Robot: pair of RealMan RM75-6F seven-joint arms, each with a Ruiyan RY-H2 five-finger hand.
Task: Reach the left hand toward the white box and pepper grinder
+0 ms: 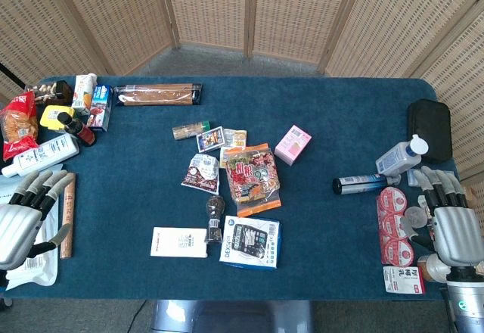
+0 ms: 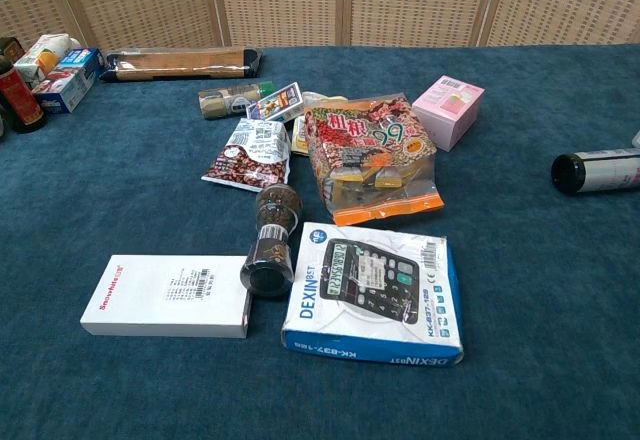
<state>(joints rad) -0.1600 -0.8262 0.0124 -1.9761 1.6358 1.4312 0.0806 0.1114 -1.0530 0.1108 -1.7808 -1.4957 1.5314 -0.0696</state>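
The white box [image 1: 178,242] lies flat near the front edge of the blue table, and it shows large in the chest view [image 2: 167,296]. Just right of it the pepper grinder [image 1: 215,219] lies on its side, dark with a clear middle [image 2: 272,240]. My left hand [image 1: 26,216] rests at the table's left edge, fingers apart and holding nothing, well to the left of the box. At the right edge my right hand [image 1: 452,222] is also open and empty. Neither hand appears in the chest view.
A calculator box [image 1: 250,242] lies right of the grinder. Snack bags [image 1: 252,178] and a pink box [image 1: 293,144] fill the middle. A wooden stick [image 1: 68,215] and a white packet [image 1: 38,261] lie by my left hand. Bottles and cartons crowd the far left.
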